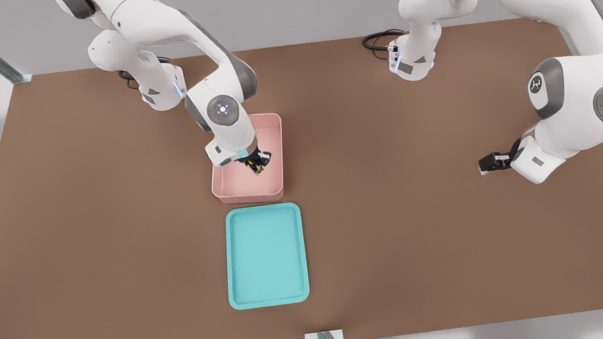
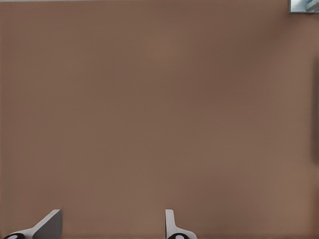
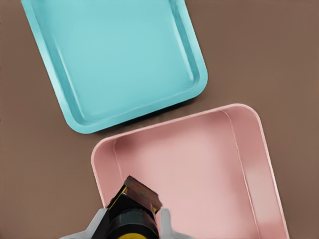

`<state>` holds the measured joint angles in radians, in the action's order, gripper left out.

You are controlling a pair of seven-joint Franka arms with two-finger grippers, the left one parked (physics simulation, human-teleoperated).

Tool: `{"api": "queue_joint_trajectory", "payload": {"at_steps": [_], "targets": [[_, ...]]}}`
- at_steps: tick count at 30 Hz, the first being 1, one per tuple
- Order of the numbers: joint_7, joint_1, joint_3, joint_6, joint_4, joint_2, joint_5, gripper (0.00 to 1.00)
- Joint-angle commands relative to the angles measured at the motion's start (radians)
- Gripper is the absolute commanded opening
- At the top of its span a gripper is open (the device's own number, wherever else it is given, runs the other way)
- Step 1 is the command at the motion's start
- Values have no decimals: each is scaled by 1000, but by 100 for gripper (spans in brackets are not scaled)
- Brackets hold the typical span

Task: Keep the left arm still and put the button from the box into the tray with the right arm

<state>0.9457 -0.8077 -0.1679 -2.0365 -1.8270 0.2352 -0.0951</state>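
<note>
The right arm's grey fingers [image 1: 258, 162] are gripping the tiny yellow-capped black button [image 3: 130, 220] above the pale pink plastic box [image 1: 280, 189]. Beyond the fingers, the shallow teal tray [image 1: 233, 263] is waiting. A loose pinch risks the button dropping short.

A: Bright, even light from overhead. The table [image 1: 92, 209] shows no glare, only a paler wash toward its middle.

B: The shadows are soft. There is a faint one along the rim of the tray [image 1: 231, 263] and a darker one beside the box [image 1: 249, 196].

A: And the pincer [image 1: 257, 163], above the box?

B: Fairly crisp from the front. In the right wrist view, the button [image 3: 130, 224] it pinches looks smeared and soft-edged.
</note>
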Motion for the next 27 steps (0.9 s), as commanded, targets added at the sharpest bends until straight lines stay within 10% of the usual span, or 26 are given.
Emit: {"api": "queue_joint_trajectory", "payload": {"at_steps": [1,26,27], "targets": [[45,5,-22,81,58,32,2,44],[56,228,8,-13,690,679,-48,45],[41,229,8,-14,692,679,-46,77]]}}
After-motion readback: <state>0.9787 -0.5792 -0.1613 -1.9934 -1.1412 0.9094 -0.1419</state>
